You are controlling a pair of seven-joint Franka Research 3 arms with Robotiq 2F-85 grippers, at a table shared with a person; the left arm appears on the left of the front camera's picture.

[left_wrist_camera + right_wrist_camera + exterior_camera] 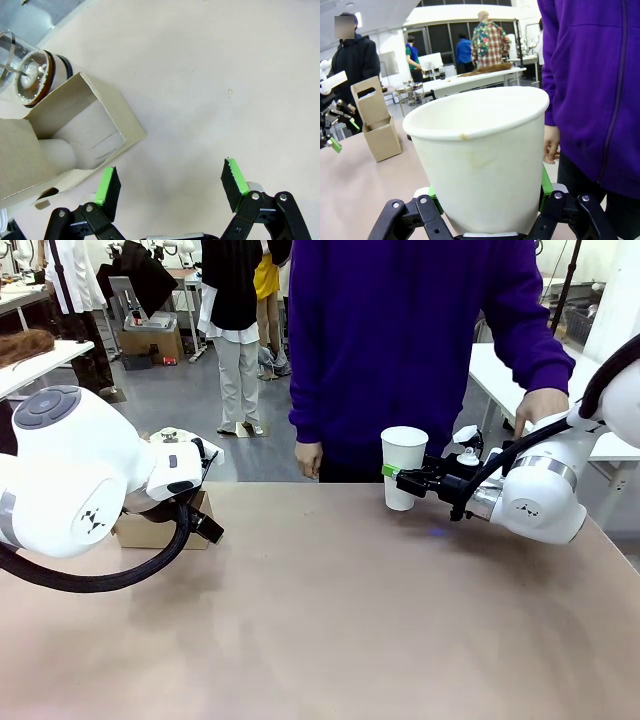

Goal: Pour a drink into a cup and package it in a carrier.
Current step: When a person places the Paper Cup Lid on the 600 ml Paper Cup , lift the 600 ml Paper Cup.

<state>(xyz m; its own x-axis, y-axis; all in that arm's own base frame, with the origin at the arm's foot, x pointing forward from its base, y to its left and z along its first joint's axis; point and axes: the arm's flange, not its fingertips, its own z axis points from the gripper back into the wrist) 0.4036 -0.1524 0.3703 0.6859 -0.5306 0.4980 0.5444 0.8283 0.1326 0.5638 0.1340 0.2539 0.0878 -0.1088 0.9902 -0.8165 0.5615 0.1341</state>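
A tall white paper cup (403,445) is held upright just above the table's far side, and my right gripper (394,472) is shut on its lower half. In the right wrist view the cup (480,160) sits between the green pads (545,186), lidless, its inside partly in view. The brown cardboard carrier (140,532) stands at the left, partly behind my left arm. My left gripper (171,182) hangs open over bare table just beside the carrier (100,120), nothing between its fingers. The drink is in the bottom of a clear jug.
A clear jug with metal bands (27,75) stands behind the carrier. A person in a purple top (400,340) stands at the far edge, one hand (310,458) hanging by the table. A white rounded object (57,152) lies inside the carrier.
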